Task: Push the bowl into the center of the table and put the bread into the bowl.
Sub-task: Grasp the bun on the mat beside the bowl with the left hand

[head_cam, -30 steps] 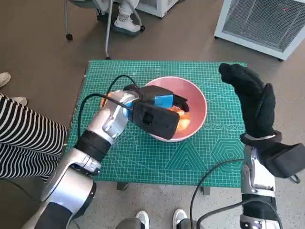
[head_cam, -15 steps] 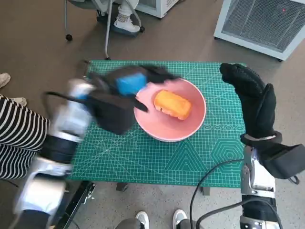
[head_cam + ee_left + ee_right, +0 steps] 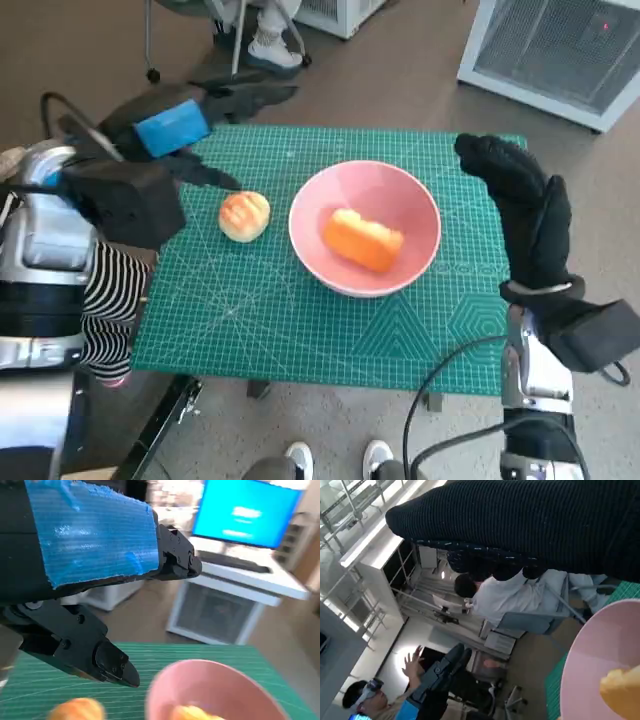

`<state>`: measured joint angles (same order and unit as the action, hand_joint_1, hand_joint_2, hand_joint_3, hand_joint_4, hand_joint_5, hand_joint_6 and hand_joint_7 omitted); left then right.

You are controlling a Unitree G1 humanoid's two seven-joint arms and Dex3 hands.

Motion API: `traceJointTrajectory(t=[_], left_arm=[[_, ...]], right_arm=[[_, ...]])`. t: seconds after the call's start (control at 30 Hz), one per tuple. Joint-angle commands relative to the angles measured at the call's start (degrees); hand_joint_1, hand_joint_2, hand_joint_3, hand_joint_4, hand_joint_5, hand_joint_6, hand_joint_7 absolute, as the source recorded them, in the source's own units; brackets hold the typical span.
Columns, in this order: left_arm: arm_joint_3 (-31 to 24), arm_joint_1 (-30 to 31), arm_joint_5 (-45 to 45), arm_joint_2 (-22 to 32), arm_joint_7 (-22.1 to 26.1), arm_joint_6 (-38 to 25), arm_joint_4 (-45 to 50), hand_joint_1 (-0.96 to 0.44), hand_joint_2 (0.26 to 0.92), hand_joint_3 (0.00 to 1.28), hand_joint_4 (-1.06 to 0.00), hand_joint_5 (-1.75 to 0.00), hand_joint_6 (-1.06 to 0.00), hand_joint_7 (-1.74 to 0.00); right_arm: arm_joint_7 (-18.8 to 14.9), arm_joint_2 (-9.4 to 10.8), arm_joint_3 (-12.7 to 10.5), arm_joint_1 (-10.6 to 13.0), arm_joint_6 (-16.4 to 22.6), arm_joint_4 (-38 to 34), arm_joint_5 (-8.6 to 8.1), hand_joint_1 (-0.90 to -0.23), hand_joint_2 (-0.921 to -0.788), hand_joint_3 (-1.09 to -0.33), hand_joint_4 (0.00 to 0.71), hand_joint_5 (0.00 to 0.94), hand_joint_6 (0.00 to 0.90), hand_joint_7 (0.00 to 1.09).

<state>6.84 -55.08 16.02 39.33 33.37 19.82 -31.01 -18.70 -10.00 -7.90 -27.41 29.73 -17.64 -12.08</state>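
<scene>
A wide pink plastic bowl [image 3: 365, 228] sits about at the middle of the green gridded cutting mat that covers the tabletop [image 3: 300, 330]; inside it, toward its near side, lies an orange-yellow oblong piece of bread [image 3: 363, 240], resting on the bowl's inner floor; a second, round golden-brown bread roll [image 3: 244, 216] lies on the mat just left of the bowl, apart from its rim. The black left hand with blue tape across its back [image 3: 190, 125] hangs above the far left corner of the tabletop, raised off the mat, its fingers [image 3: 107, 662] spread and holding nothing; one dark fingertip points toward the roll without touching it. The right hand in the black knitted glove [image 3: 522, 205] stands upright over the right edge of the tabletop, just right of the bowl, released and empty, with its fingers extended. On the left, striped cloth [image 3: 110, 300] shows beside the left forearm; on the far floor stand chair legs [image 3: 235, 40] and a white grilled cabinet [image 3: 555, 50]; in the right wrist view a person in a white top [image 3: 510, 597] sits in the background.
</scene>
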Motion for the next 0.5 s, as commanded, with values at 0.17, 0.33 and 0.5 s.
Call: traceJointTrajectory(t=[0.17, 0.33, 0.5], left_arm=[[1.60, -1.79, 3.85, 1.58, -3.27, 2.19, -10.05, -0.08, 0.781, 0.00, -0.16, -0.01, -0.26, -0.01], [3.45, -2.63, 6.31, 1.01, -5.36, 3.36, -15.99, -0.07, 0.785, 0.00, -0.16, 0.00, -0.26, -0.01], [5.90, -3.88, 8.68, -0.16, -6.56, 4.04, -21.30, -0.10, 0.772, 0.00, -0.17, -0.01, -0.27, -0.02]], right_arm=[[-0.96, 0.31, 0.03, 0.29, 0.15, -2.09, -0.90, -0.745, -0.921, -0.743, 0.180, 0.002, 0.004, 0.58], [-1.33, 0.28, 0.04, 0.01, 0.02, -2.39, -1.37, -0.743, -0.921, -0.744, 0.180, 0.002, 0.003, 0.58], [-1.57, 0.25, 0.16, -0.04, -0.12, -2.16, -1.66, -0.745, -0.921, -0.744, 0.181, 0.002, 0.003, 0.58]])
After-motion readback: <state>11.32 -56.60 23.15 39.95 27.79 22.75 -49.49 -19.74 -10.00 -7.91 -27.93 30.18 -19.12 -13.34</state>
